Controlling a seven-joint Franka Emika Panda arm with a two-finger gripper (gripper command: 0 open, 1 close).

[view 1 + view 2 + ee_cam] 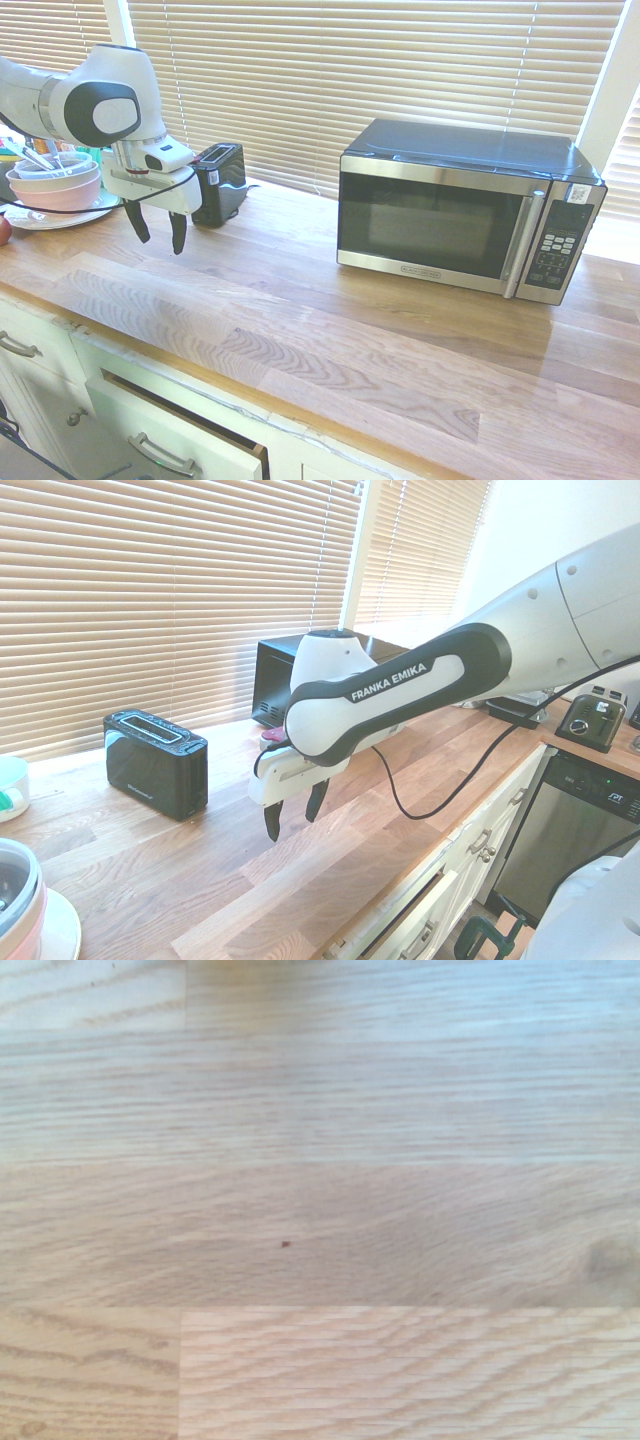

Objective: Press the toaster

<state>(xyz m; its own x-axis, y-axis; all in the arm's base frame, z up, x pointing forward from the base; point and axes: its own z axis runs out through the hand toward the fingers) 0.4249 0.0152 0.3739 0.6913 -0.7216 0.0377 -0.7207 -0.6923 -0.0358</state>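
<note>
End effector (160,232) above surface (300,330), fingers spread wide, nothing held. Toaster (158,765) upright on surface, near the blinds (120,610), apart from the fingers. Step judged: approach. Best to close the fingers first, line up over the lever, then press straight down, gently.

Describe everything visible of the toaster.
The toaster is a glossy black, narrow box, upright on the wooden counter near the blinds. A long slot opening runs along its top, and small pale lettering marks one broad side. An end face carries a small white label. The open gripper stands apart from it, touching nothing.
</note>
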